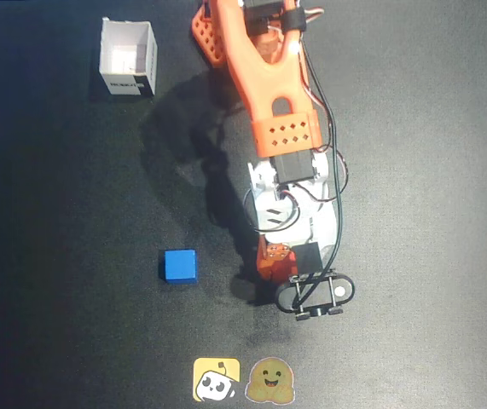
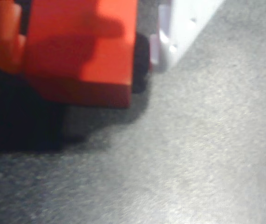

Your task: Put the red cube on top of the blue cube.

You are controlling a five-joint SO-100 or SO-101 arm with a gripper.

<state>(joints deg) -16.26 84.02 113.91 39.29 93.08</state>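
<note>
The blue cube (image 1: 179,266) sits alone on the dark mat, left of the arm in the overhead view. My gripper (image 1: 275,261) points down to its right, about a hand's width away. The red cube (image 2: 79,51) fills the upper left of the wrist view, between the orange finger (image 2: 0,37) and the white finger (image 2: 179,32). A dark shadow lies under it. In the overhead view only a small part of the red cube (image 1: 269,267) shows below the wrist. The blue cube is out of the wrist view.
A white open box (image 1: 128,57) stands at the back left. Two stickers, one yellow (image 1: 217,379) and one brownish (image 1: 269,381), lie at the front edge. The wrist camera mount (image 1: 315,294) sticks out in front of the gripper.
</note>
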